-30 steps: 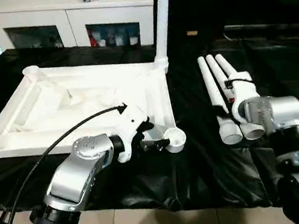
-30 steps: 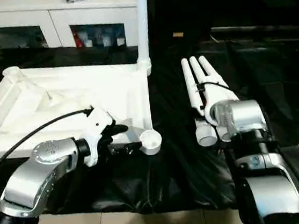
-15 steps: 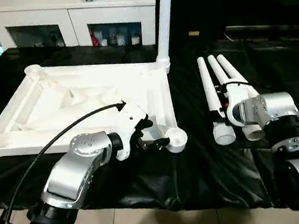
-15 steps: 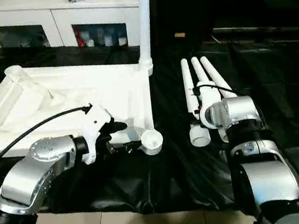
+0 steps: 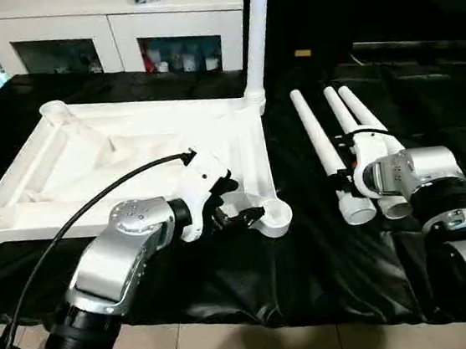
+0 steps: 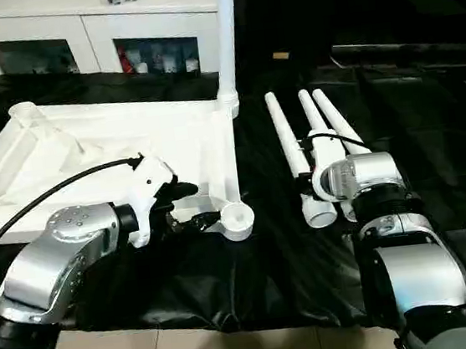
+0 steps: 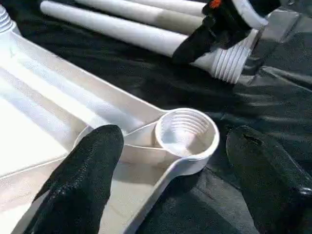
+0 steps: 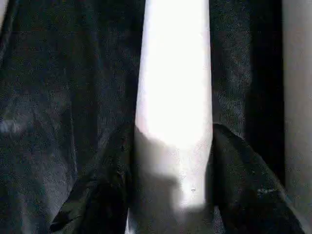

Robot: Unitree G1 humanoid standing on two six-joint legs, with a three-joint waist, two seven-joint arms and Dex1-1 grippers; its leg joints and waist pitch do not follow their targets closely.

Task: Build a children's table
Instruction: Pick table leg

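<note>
One tabletop [image 5: 129, 152] — four legs [image 5: 318, 144]

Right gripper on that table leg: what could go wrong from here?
The right gripper has its fingers on both sides of one loose leg, near its threaded end; the long far end could swing into the two neighbouring legs when lifted.

The left gripper stands open around the near corner socket without clamping it, so the tabletop might slide on the black cloth during threading.
</note>
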